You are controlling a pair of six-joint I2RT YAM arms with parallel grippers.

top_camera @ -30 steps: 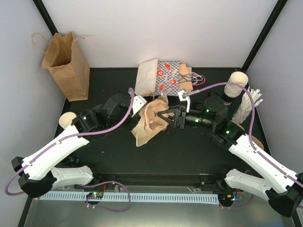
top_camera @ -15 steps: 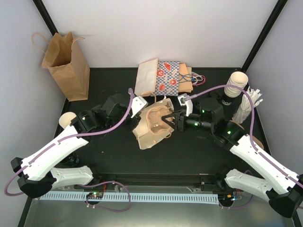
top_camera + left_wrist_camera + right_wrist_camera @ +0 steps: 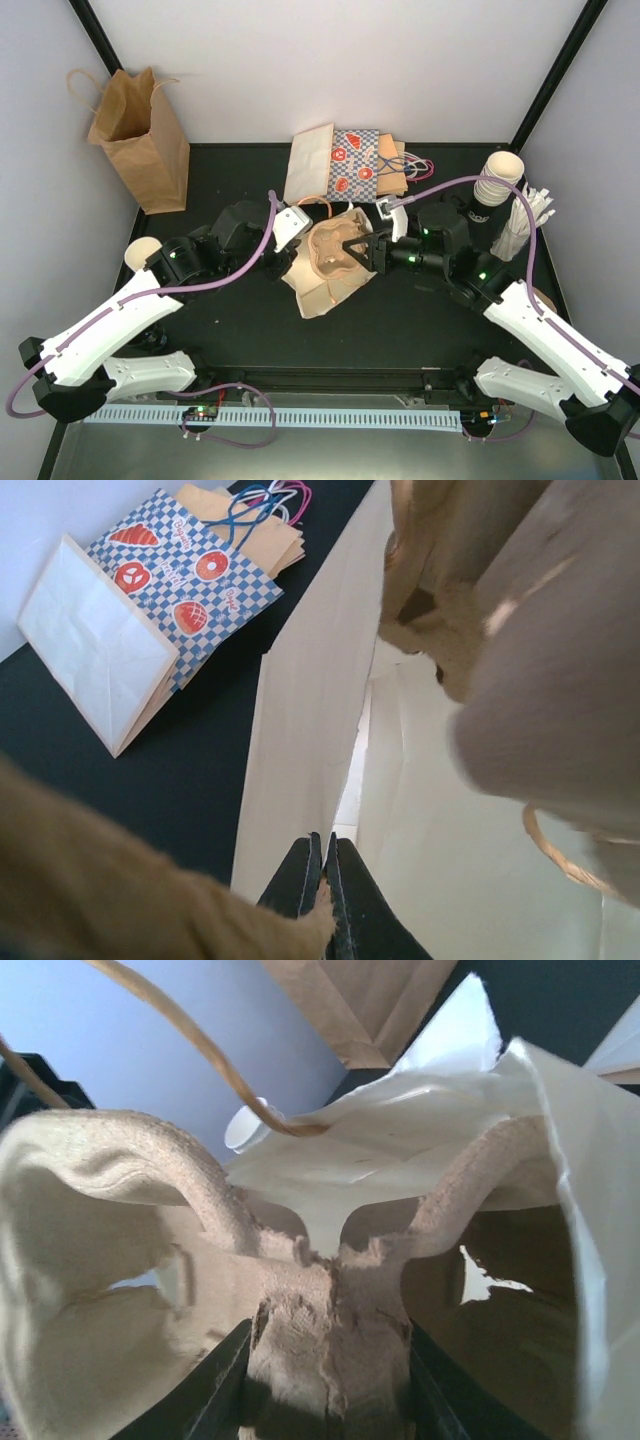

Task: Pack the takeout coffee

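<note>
A cream handled paper bag (image 3: 318, 292) is held above the black table between the arms with its mouth facing up. My left gripper (image 3: 288, 254) is shut on the bag's edge, also in the left wrist view (image 3: 322, 865). My right gripper (image 3: 360, 250) is shut on the middle ridge of a tan pulp cup carrier (image 3: 335, 255) and holds it in the bag's mouth; the right wrist view (image 3: 330, 1355) shows the jaws tight on that ridge. A stack of white paper cups (image 3: 497, 178) stands at the far right. One single cup (image 3: 140, 253) sits by the left arm and shows in the right wrist view (image 3: 245, 1128).
An upright brown paper bag (image 3: 140, 135) stands at the back left. A flat brown bag (image 3: 308, 162) and a red-and-blue checkered bag (image 3: 360, 165) lie at the back centre. A bundle of white sticks (image 3: 522, 225) leans at the right wall.
The carrier has tipped from nearly edge-on to face-up and sits deeper in the bag's mouth. The bag has shifted slightly toward the near edge. Both grippers have kept their hold.
</note>
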